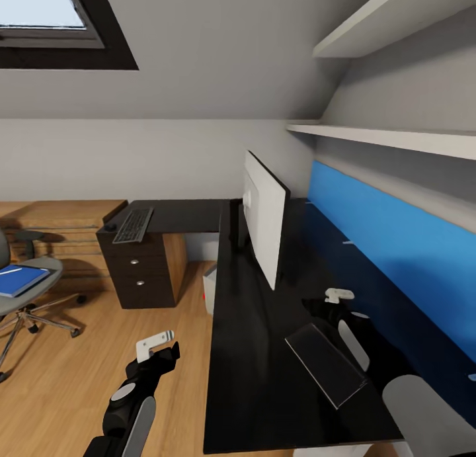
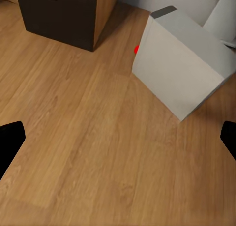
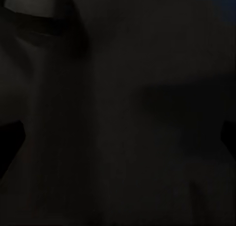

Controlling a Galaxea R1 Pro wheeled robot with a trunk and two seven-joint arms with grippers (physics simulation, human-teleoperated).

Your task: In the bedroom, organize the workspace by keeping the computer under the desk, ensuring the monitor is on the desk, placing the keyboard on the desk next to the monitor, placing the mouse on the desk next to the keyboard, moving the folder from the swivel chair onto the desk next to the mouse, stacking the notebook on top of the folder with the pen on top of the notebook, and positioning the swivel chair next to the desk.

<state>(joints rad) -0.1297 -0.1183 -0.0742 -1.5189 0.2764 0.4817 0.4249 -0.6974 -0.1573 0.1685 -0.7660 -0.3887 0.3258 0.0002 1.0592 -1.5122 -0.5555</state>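
The black desk (image 1: pixel 258 351) runs along the right wall and turns left at the far end. On it the monitor (image 1: pixel 266 220) stands edge-on, white back toward me. The keyboard (image 1: pixel 133 225) lies on the far wing, the mouse (image 1: pixel 110 227) just left of it. A thin dark grey notebook (image 1: pixel 325 363) lies flat near my right gripper (image 1: pixel 337 297), which hovers open over the desk. The swivel chair (image 1: pixel 30 297) at the left carries the blue folder (image 1: pixel 20 280) with the whitish pen (image 1: pixel 10 270) on it. The computer (image 1: pixel 210 286) (image 2: pixel 182 69) sits under the desk. My left gripper (image 1: pixel 156 344) (image 2: pixel 118 142) hangs open over the floor.
Two silver-knobbed drawers (image 1: pixel 140 265) (image 2: pixel 54 12) close off the desk's far wing. An oak drawer chest (image 1: pixel 59 229) stands behind the chair. White shelves (image 1: pixel 396 139) and a blue wall panel (image 1: pixel 396 239) overhang the desk's right side. Wooden floor (image 1: pixel 99 377) lies between chair and desk.
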